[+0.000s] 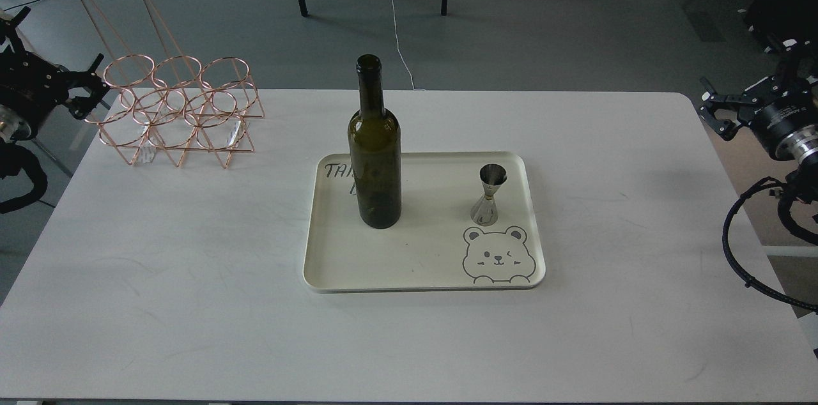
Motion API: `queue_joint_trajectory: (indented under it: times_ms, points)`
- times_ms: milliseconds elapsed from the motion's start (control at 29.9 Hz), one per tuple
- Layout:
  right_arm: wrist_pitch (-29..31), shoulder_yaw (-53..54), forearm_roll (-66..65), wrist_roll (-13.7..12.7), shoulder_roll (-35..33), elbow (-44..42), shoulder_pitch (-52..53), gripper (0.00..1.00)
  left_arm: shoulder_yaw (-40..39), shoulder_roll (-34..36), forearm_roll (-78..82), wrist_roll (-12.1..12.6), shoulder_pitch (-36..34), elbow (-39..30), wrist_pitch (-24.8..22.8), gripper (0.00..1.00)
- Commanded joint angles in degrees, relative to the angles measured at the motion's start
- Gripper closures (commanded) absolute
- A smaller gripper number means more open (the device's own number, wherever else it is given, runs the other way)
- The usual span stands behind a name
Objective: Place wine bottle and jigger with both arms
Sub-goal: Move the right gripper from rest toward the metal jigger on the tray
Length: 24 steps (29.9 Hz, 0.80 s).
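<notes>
bottle: tall dark olive-green glass wine bottle [375, 149] upright on cream tray [422, 264], table centre | jigger: small steel hourglass jigger [489, 194] right of it | end effectors: left [89, 91] and right [719, 112] at table edges, empty, open | risk: high grasp tips bottle; jigger slips or topples.

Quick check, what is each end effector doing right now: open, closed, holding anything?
Left end effector: open, empty, beside the copper wire rack.
Right end effector: open, empty, off the table's right edge, clear of the wine bottle and jigger.
</notes>
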Motion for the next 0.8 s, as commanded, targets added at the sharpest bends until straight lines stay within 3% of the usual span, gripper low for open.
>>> queue_joint_trajectory:
  times_ms: [0,167,301,468,702,769]
  points:
    - [0.0,-0.07,-0.01,-0.03,0.05,-0.06,0.04,0.0,0.1,-0.18,0.04,-0.09,-0.58,-0.01,0.0,0.01]
    - [0.0,-0.16,-0.09,0.06,0.06,0.46,0.39,0.0,0.27,-0.27,0.04,-0.01,-1.19,-0.01,0.0,0.01]
    - [0.0,-0.42,-0.62,0.15,-1.35,6.16,0.22,0.0,0.1,-0.18,-0.05,-0.09,-1.46,-0.01,0.0,0.01]
    - [0.0,-0.68,-7.55,0.41,-8.28,17.4,-0.57,0.0,0.1,-0.1,0.04,-0.09,-1.46,-0.01,0.0,0.01]
    - [0.0,-0.42,-29.15,3.57,-14.71,37.27,-5.14,0.01,0.36,-0.18,0.12,0.08,-1.46,-0.01,0.0,0.01]
    - [-2.5,-0.25,-36.1,4.36,-15.15,41.49,-6.8,0.01,0.45,-0.1,0.21,0.17,-1.46,-0.01,0.0,0.01]
